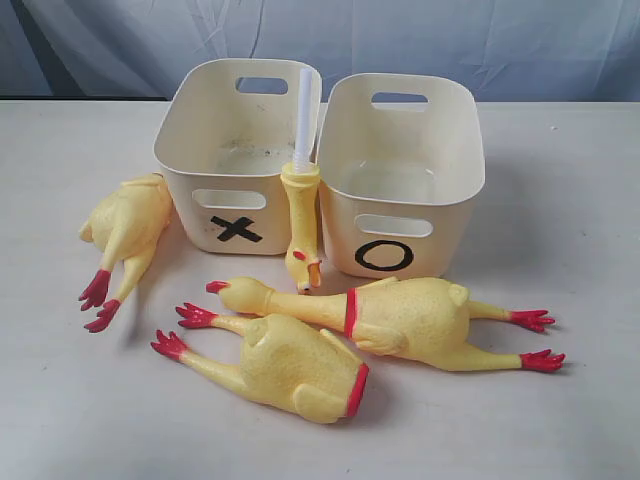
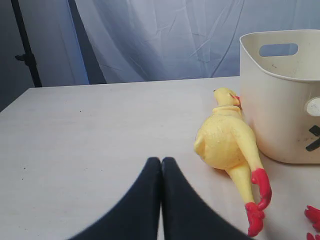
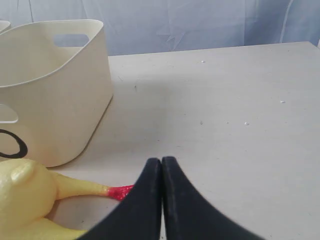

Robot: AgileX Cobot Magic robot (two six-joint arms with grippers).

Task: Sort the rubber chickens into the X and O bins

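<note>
L pincer (image 2: 161, 165): table (image 2: 100, 130) straight ahead is bare, free pass. Ahead to one side, chicken body (image 2: 225, 142) lies against X bin (image 2: 280, 110) and blocks that way. R pincer (image 3: 161, 165): ahead is open; whole chicken (image 3: 25, 197) has a leg just beside the tips, w/ O bin (image 3: 55, 100) past it.

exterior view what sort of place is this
Probably a lab or studio test bench, not a home: bare white table, grey-blue cloth backdrop behind it, and marked X bin and O bin.
</note>
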